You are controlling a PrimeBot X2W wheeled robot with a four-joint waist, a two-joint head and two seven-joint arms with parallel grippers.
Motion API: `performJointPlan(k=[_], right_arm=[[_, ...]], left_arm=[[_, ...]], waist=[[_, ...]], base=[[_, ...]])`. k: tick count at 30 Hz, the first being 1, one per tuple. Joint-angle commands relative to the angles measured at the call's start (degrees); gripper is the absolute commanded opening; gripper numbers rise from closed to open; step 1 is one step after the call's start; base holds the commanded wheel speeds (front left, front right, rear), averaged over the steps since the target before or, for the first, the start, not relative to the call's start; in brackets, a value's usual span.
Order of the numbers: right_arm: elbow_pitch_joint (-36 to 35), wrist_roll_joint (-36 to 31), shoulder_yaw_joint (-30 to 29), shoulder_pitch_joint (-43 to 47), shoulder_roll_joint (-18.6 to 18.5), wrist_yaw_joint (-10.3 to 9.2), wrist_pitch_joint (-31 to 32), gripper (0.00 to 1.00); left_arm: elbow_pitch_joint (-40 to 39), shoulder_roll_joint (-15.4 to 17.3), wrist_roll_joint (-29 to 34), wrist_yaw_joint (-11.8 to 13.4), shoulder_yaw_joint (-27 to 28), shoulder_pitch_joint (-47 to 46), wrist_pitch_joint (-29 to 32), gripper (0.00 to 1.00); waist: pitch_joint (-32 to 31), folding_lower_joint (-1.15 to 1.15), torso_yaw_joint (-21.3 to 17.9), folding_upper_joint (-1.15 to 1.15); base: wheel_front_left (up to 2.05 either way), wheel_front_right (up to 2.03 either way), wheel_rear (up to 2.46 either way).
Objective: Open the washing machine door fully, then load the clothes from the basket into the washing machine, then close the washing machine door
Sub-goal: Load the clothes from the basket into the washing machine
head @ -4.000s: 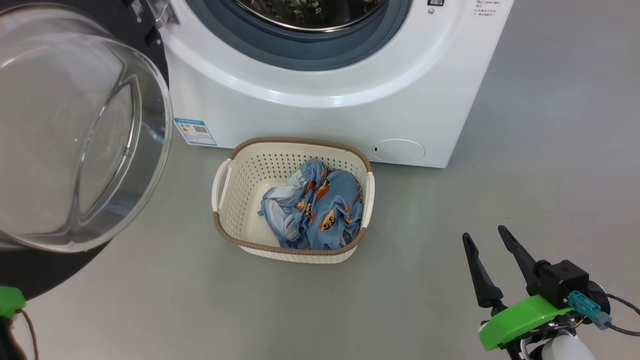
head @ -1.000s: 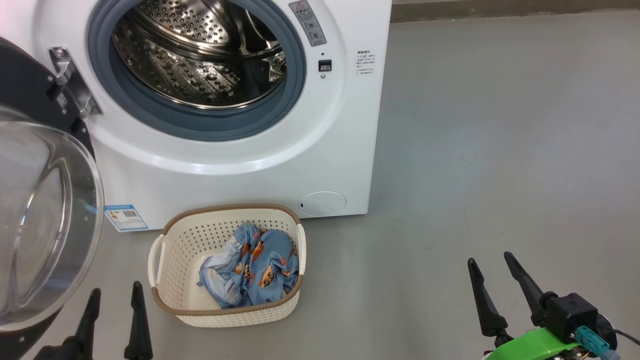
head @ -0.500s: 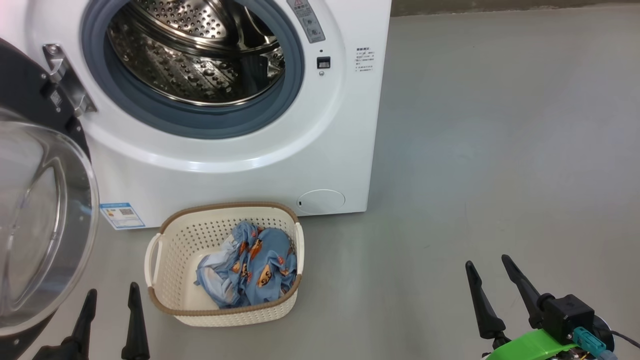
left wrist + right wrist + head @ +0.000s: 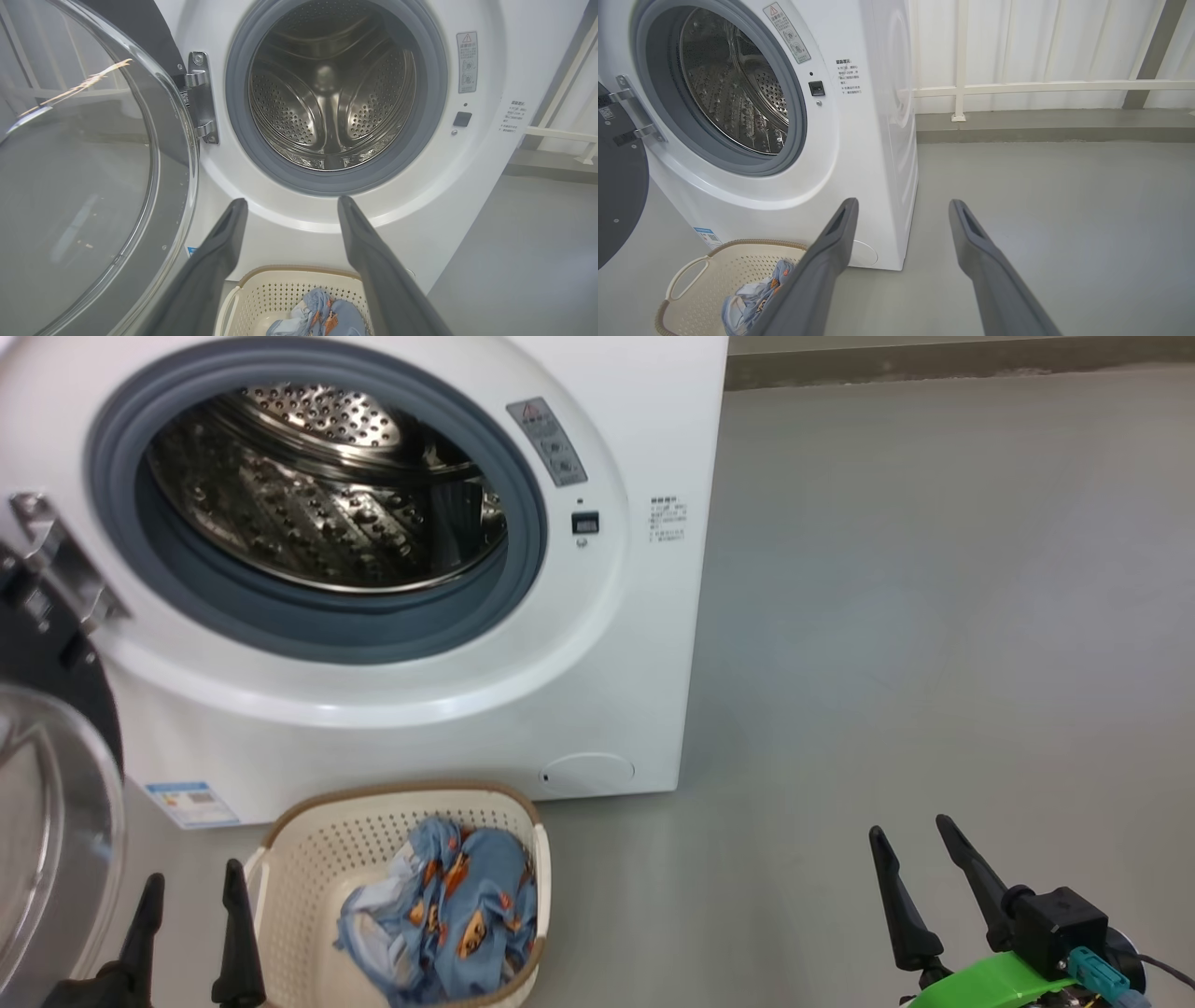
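Presently both grippers hang empty, fingers spread. Just right of the left gripper (image 4: pixel 191 873) sits the basket (image 4: pixel 297 887), holding the clothes (image 4: pixel 448 924). The washing machine door (image 4: pixel 47 859) stands open at its left. The washing machine (image 4: pixel 607 663) stands ahead, front-left of the right gripper (image 4: pixel 910 826).

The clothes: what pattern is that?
The clothes are blue with orange cartoon faces; head view shows best.

Looks like some bare test room or lab corner: washer (image 4: pixel 607 635) sitting on plain grey floor (image 4: pixel 934 616), white panelled wall (image 4: pixel 1041 46) behind it.
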Motion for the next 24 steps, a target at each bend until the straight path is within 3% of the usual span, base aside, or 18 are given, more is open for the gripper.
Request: performJointPlan(k=[1, 10, 24], right_arm=[[-1.2, 0.7, 1.7, -1.6, -0.1, 0.09, -0.7, 1.00], [-1.1, 0.7, 1.7, -1.9, -0.1, 0.09, -0.7, 1.00], [-0.9, 0.6, 2.1, -1.8, -0.1, 0.09, -0.7, 1.00]], left_arm=[[-1.5, 0.9, -0.2, 0.0, 1.9, -2.5, -0.2, 1.00], [-2.0, 0.9, 0.1, 0.1, 1.5, -2.4, -0.2, 1.00], [-1.6, 0.9, -0.3, -0.1, -0.2, -1.7, -0.2, 1.00]], waist=[[0.2, 0.00, 0.0, 0.00], [1.0, 0.00, 0.2, 0.00], [0.5, 0.00, 0.4, 0.00]], base=[[1.86, -1.86, 0.00], [1.18, -1.18, 0.00], [0.08, -0.08, 0.00]])
